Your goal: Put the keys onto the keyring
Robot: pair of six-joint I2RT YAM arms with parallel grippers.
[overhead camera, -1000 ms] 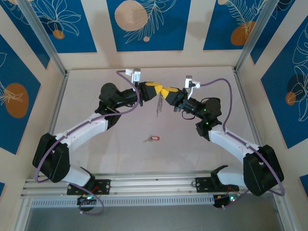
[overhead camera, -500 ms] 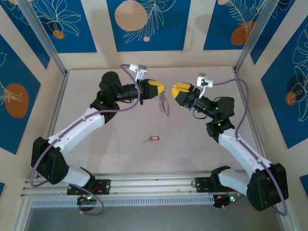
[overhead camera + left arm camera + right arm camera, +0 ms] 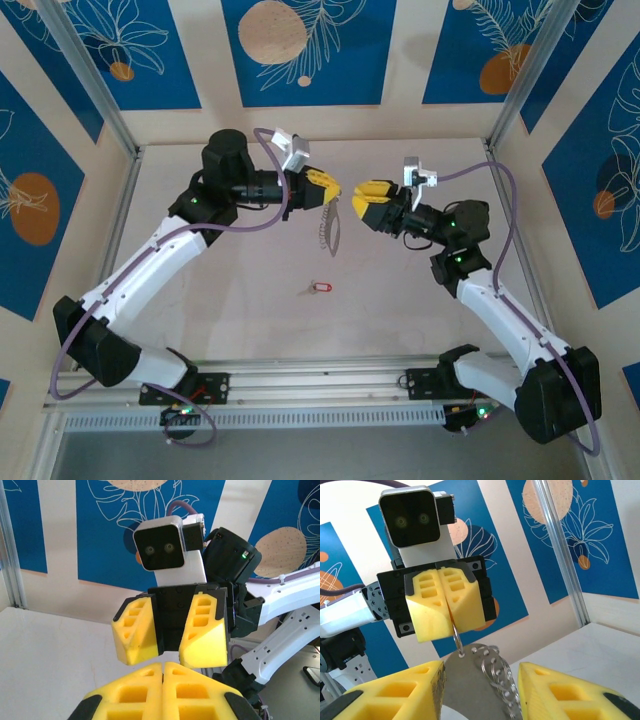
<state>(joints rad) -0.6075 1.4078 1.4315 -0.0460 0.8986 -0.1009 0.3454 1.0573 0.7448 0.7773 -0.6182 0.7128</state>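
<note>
Two grippers face each other above the tabletop (image 3: 385, 320), tips close but not touching. One of them, the left gripper (image 3: 337, 192), has its yellow fingers pressed together on the top of the single keyring (image 3: 329, 225). The keyring hangs straight down from that pinch, clear of the tabletop, between the two arms. From the right wrist camera the thin metal sits in the seam between the closed fingers, and a fringe of small grey pieces runs down one side of the loop.

The right gripper (image 3: 358, 203) holds nothing. Its two fingers stand well apart, level with the keyring and just beside it, and in its own wrist view the hanging metal lies between them.

One key (image 3: 320, 288) with a red head lies flat on the tabletop, nearer the arm bases than the keyring and well apart from both grippers.
</note>
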